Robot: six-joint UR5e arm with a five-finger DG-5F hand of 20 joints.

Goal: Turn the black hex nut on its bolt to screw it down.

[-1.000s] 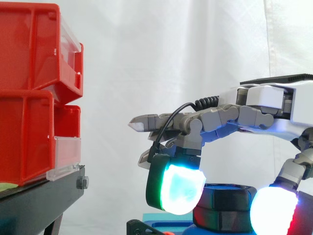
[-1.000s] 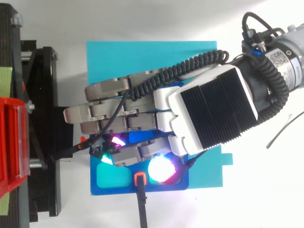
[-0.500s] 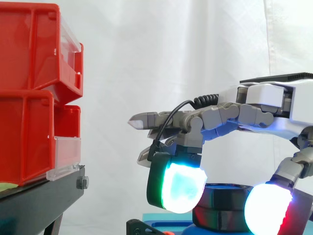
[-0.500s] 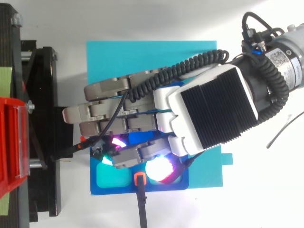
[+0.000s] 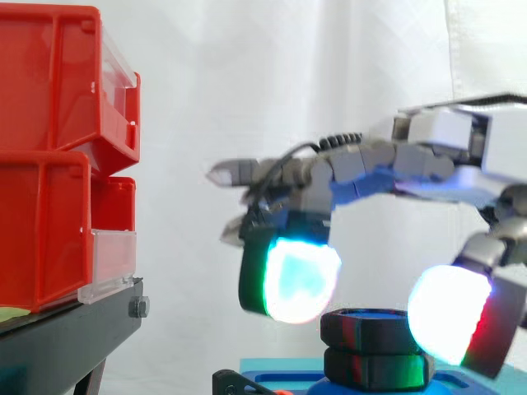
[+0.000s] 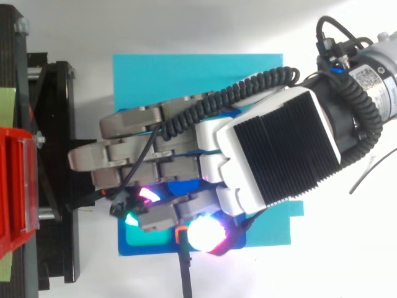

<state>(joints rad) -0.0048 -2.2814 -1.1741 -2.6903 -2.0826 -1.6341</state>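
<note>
The black hex nut [image 5: 372, 332] stands on a blue base [image 6: 186, 81], directly under the hand [image 5: 362, 164]. The hand hovers released, gripping nothing. Its glowing pads [image 5: 300, 280] hang to either side, just above the nut.

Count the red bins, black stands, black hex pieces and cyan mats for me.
Red bins: 2
Black stand: 1
Black hex pieces, stacked: 2
Cyan mat: 1
Total: 6
</note>
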